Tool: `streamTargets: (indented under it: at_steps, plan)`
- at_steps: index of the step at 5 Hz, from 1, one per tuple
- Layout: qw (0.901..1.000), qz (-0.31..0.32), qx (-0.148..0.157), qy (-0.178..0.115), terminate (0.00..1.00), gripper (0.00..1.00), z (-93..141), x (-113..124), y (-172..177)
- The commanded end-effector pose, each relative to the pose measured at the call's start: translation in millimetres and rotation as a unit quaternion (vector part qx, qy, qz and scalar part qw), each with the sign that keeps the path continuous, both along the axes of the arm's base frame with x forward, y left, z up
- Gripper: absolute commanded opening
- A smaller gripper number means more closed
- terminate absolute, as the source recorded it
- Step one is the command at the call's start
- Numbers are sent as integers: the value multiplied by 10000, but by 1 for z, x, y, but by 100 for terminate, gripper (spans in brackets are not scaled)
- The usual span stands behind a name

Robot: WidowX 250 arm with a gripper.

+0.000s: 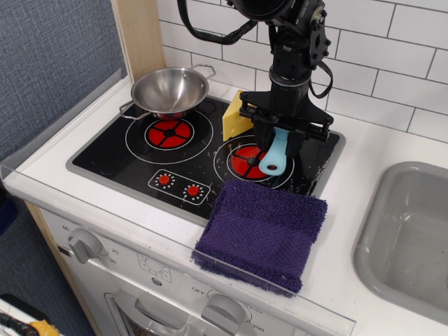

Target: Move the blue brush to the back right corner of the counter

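Note:
My gripper (283, 134) is opening around the upper end of the blue brush (276, 159) to let it go above the right burner of the black stovetop (112, 150). The brush's rounded light-blue handle hangs down and slightly left, its lower end resting on the right burner. Its bristles are hidden between the fingers. The white counter (371, 150) runs behind and to the right of the stovetop, toward the tiled wall.
A steel pan (170, 90) sits at the back left burner. A yellow sponge wedge (234, 122) stands just left of my gripper. A purple towel (262, 231) lies at the front edge. A grey sink (413, 238) is on the right.

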State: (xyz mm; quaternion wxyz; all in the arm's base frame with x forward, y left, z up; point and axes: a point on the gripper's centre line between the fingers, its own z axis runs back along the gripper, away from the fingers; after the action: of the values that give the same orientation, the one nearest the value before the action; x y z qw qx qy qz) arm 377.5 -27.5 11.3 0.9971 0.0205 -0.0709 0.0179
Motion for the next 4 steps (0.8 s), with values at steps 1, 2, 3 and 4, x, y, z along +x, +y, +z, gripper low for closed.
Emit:
streamTargets:
  at_steps: [1, 2, 3, 4]
  plan:
    - [9982, -124, -354, -468, 0, 100, 60, -7, 2]
    - [9981, -204, -477, -342, 0, 100, 65, -11, 7]
    - [9981, -204, -477, -342, 0, 100, 65, -11, 7]
    - [9981, -204, -477, -342, 0, 100, 65, -11, 7]
